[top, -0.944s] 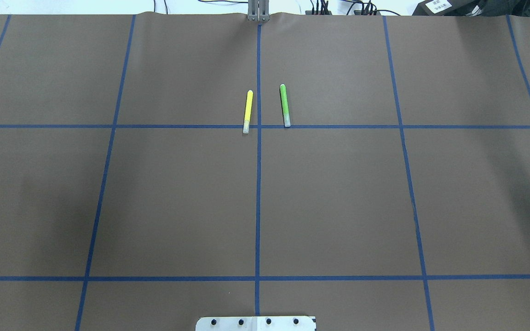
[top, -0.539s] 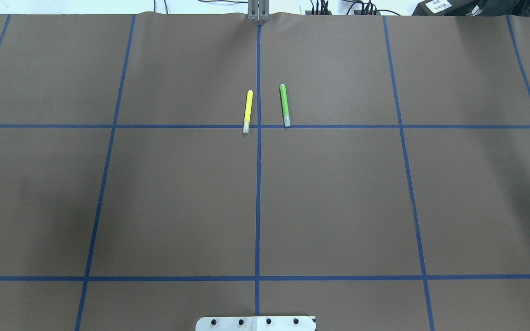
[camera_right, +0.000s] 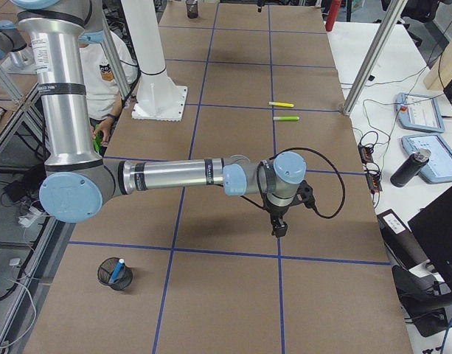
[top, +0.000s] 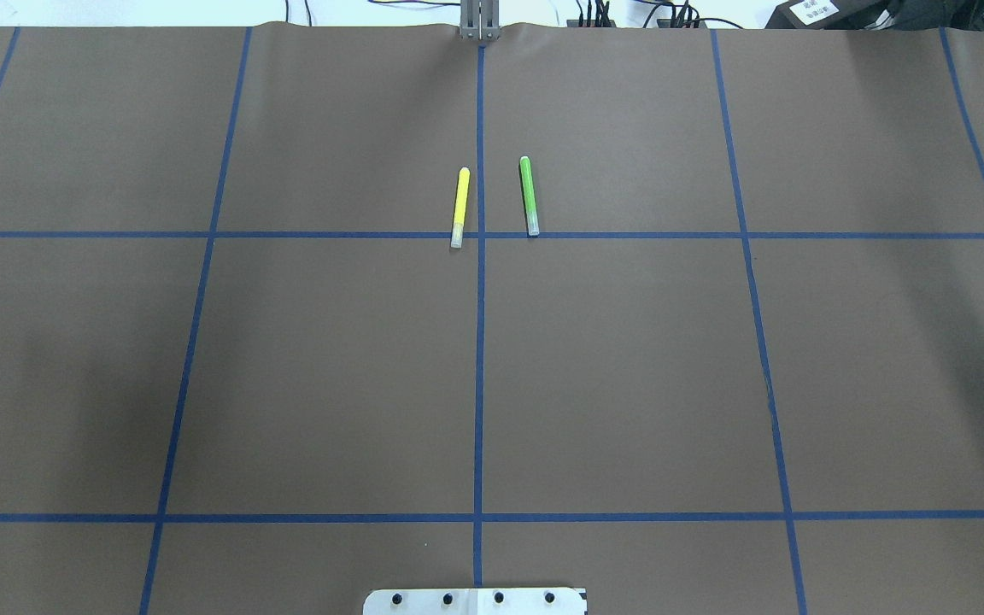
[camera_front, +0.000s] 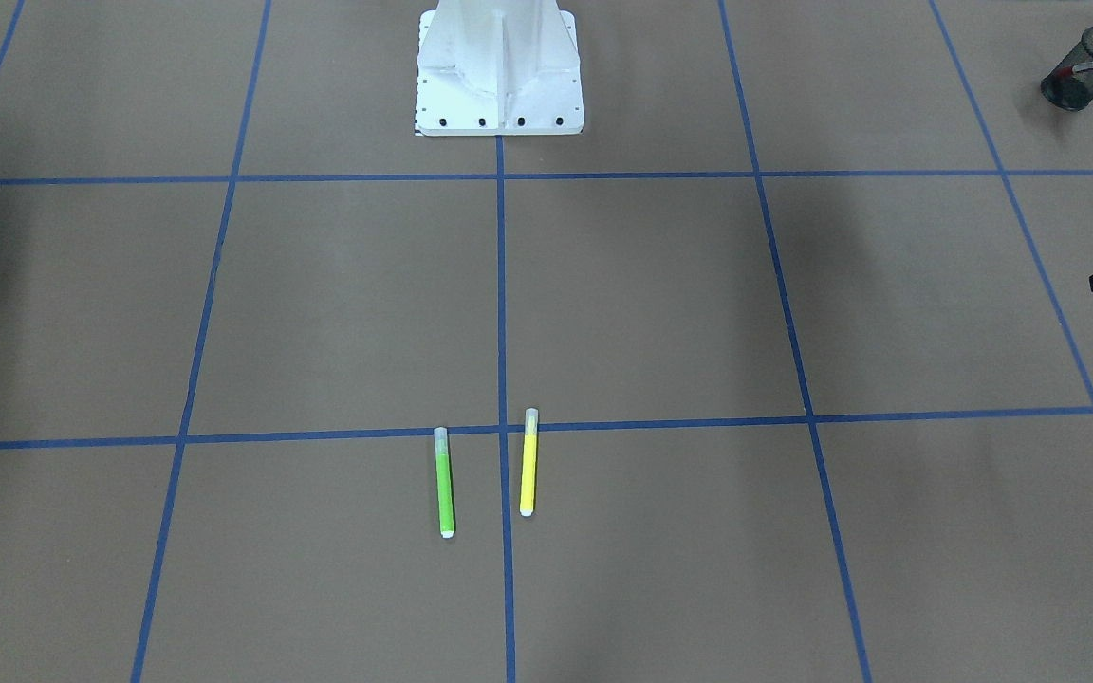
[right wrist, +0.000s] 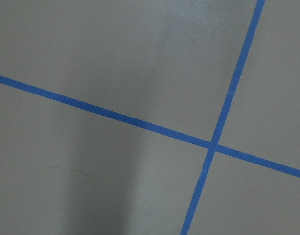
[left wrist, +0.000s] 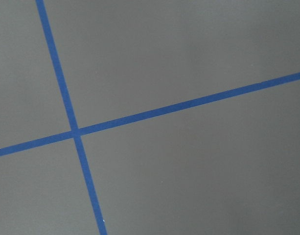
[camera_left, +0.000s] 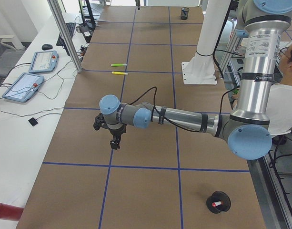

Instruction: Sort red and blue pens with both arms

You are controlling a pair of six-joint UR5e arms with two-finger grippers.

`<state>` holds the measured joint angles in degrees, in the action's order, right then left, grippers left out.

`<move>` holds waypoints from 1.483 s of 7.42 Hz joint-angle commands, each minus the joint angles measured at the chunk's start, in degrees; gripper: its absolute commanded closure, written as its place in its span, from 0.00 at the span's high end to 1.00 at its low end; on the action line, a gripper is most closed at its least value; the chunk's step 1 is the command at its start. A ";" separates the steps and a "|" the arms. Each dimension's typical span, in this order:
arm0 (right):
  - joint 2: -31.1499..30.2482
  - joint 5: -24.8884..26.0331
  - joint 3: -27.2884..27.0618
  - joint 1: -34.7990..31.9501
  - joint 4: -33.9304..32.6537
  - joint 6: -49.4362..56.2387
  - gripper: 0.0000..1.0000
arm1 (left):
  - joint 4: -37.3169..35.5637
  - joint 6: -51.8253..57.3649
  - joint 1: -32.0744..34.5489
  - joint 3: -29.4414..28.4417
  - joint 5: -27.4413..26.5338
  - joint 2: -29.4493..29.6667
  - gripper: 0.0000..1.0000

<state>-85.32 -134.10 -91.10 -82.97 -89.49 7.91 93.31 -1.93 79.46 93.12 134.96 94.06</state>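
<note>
Sorting looks finished: red pen (camera_left: 216,203) in the left-end mesh cup (camera_left: 225,196), blue pen (camera_right: 118,269) in the right-end mesh cup (camera_right: 102,275). Left pincer (camera_left: 115,143) and right pincer (camera_right: 277,227) hover above the desk (camera_left: 146,191) — spread or pressed together, I cannot tell. Next move is likely only retreating.

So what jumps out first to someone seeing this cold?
The left arm and right arm stretch low over the table, left tool and right tool hanging over bare paper. At mid-table a yellow pen and a green pen lie side by side, flanking the centre tape line. The red pen stands in a black mesh cup at the robot's left end, the blue pen in a second cup at its right.
</note>
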 commanded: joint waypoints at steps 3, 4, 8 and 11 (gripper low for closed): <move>-1.25 -0.02 -1.62 -0.62 0.02 0.00 1.00 | 0.29 -2.99 0.96 -0.04 -0.14 -0.98 1.00; -1.17 -0.02 -1.62 -0.62 0.02 -0.09 1.00 | 0.29 -3.08 0.96 0.66 -0.14 -0.89 1.00; -0.81 -0.28 -2.50 -0.53 0.02 -0.79 1.00 | 0.29 -2.99 0.96 3.12 -0.31 -0.63 1.00; -1.25 -0.73 -4.26 -0.62 -0.59 -0.97 1.00 | 0.29 -2.99 1.14 4.96 -0.40 -0.98 1.00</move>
<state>-86.49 -134.80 -94.82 -83.57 -89.85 6.99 93.60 -4.93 80.51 97.16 134.57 93.40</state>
